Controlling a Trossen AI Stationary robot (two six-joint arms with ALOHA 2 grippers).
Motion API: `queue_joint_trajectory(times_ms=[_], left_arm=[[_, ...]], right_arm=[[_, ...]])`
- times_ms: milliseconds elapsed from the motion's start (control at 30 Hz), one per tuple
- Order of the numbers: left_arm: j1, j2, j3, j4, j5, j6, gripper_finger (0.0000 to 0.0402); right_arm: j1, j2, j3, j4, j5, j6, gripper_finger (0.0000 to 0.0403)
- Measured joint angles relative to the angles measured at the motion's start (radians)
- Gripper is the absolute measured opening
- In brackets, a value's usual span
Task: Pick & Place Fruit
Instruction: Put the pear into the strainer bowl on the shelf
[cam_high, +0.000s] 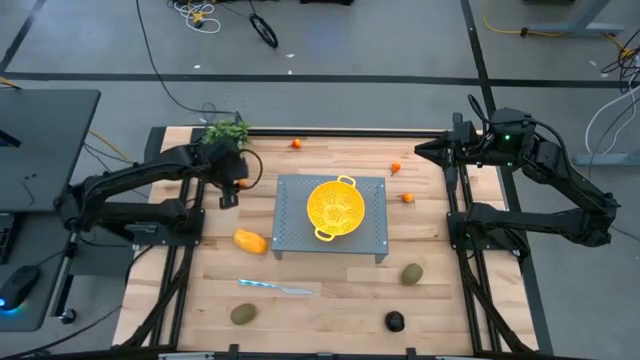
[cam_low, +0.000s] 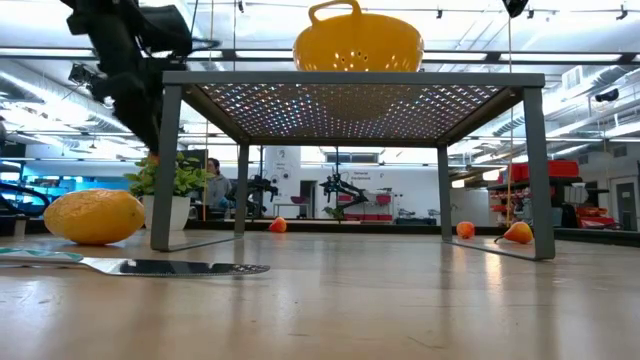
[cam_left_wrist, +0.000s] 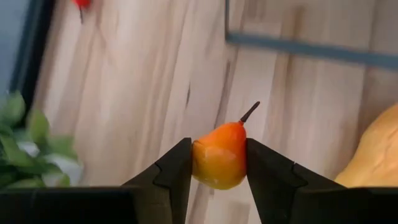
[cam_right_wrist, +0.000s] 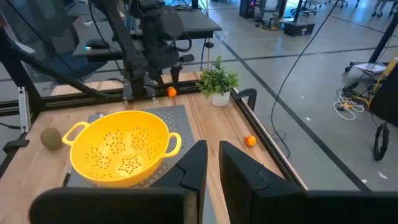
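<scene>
My left gripper (cam_high: 234, 186) is above the table's far-left part, next to the grey stand, shut on a small orange-red pear-shaped fruit (cam_left_wrist: 220, 159) with a dark stem. My right gripper (cam_right_wrist: 212, 163) hovers at the far-right side, its fingers nearly together and touching nothing. On the boards lie a yellow-orange oblong (cam_high: 250, 241), two brownish-green ovals (cam_high: 243, 314) (cam_high: 412, 274), a blackish round fruit (cam_high: 395, 321) and three tiny orange balls (cam_high: 296, 144) (cam_high: 396, 168) (cam_high: 407, 198). My left gripper pinches the small orange-red fruit by its round belly (cam_left_wrist: 200, 163), one finger on each side. The stem (cam_left_wrist: 250, 112) points away from the fingers. The fingers come from above, and the fruit is lifted clear of the boards.
A yellow colander (cam_high: 333, 208) stands on a grey perforated stand (cam_high: 375, 235) at the table's middle. A silvery knife (cam_high: 275, 288) lies near the front edge. A leafy green plant (cam_high: 225, 130) stands at the far-left corner, close behind my left gripper.
</scene>
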Motion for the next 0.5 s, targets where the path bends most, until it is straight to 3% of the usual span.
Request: queue_joint_trajectory(times_ms=[500], left_arm=[[-0.104,-0.002,0.063,0.057,-0.045,-0.099,0.0142]], right_arm=[[0.0,0.0,0.0,0.0,-0.002,0.0,0.0047]])
